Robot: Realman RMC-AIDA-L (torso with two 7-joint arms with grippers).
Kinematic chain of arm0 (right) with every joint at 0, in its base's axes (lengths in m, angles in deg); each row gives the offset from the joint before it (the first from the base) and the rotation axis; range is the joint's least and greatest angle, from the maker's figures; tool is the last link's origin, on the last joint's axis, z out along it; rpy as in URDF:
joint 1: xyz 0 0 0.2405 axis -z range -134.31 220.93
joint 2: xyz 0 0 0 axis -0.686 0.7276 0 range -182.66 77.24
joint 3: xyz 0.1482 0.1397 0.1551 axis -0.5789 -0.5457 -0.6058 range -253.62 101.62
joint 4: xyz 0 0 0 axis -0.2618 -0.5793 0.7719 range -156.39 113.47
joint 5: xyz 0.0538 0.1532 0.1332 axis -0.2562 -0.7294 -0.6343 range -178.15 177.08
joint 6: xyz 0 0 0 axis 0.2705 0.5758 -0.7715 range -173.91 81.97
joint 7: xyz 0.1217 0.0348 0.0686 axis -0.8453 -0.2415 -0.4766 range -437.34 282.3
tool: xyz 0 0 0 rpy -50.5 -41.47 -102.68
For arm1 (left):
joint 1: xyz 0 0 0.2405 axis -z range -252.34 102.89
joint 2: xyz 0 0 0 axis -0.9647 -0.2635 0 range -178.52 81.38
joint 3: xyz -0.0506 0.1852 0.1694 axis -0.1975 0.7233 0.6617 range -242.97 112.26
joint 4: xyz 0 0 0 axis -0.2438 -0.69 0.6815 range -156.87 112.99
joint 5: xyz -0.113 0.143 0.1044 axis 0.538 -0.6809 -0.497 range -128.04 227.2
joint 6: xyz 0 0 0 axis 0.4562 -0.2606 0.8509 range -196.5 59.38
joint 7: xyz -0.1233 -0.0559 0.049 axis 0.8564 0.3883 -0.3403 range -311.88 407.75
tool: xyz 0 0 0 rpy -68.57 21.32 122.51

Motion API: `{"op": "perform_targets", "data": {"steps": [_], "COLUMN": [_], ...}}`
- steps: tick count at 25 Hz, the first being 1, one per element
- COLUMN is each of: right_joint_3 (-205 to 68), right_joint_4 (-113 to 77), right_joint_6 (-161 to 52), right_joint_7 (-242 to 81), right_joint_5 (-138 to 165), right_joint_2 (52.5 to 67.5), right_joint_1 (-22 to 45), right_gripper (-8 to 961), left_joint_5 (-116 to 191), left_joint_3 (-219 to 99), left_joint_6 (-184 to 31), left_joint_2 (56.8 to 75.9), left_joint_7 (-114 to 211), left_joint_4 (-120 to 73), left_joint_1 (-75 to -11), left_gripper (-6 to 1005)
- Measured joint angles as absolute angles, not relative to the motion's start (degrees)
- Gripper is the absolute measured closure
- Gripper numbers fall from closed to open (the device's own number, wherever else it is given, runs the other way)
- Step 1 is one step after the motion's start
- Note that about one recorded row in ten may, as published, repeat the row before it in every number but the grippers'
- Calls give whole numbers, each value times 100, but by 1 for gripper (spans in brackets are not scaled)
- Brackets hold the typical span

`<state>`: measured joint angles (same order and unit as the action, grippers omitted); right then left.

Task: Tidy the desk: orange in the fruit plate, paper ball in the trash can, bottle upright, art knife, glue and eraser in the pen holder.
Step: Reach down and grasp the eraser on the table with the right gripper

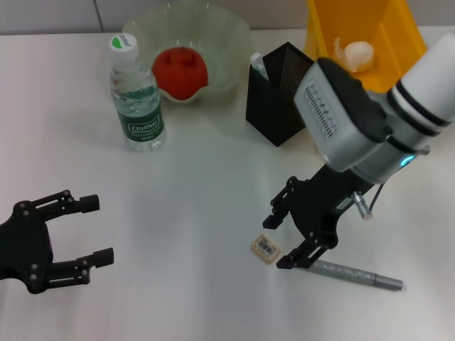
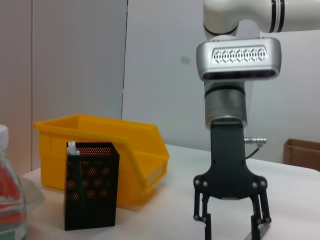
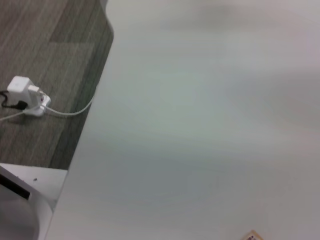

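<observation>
**Right gripper low over the desk beside the eraser and art knife**

Nearest the head camera, the black left gripper (image 1: 91, 230) hovers over the near left of the white desk (image 1: 192, 206), its two fingers spread wide with nothing between them, well apart from every object.

The black right gripper (image 1: 286, 241), on its silver-and-white arm, points down at the near right of the desk with its fingers released and parted. The small beige rectangular eraser with a white barcode label (image 1: 266, 248) lies flat just beside the gripper's fingertips; whether they touch it cannot be told. The slim grey metal art knife (image 1: 355, 275) lies flat on the desk just to the right of the gripper.

Farther back, the clear plastic water bottle with a green label and white-green cap (image 1: 136, 96) stands upright at the left. Behind it, the red-orange round orange (image 1: 180, 72) sits inside the translucent pale-green scalloped fruit plate (image 1: 227, 42). The black metal-mesh pen holder (image 1: 279, 92) stands right of the plate with a pale-capped item poking out of its top. The small crumpled white paper ball (image 1: 355, 54) lies inside the bright yellow rectangular trash can (image 1: 398, 42) at the far right.
</observation>
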<state>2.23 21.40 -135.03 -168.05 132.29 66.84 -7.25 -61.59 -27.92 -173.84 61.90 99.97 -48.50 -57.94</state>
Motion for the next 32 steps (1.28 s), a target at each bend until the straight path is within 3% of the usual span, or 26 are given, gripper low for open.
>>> {"op": "perform_targets", "data": {"steps": [32], "right_joint_3": [1320], "right_joint_4": [2123], "right_joint_6": [-12669], "right_joint_7": [-16848], "right_joint_5": [12830], "right_joint_2": [6708], "right_joint_1": [-740], "right_gripper": [285], "left_joint_5": [-6160], "left_joint_3": [-2926], "left_joint_6": [-17448], "left_joint_2": [6190], "left_joint_7": [9997], "left_joint_4": [-4853], "left_joint_1": [-5792], "left_gripper": [172]}}
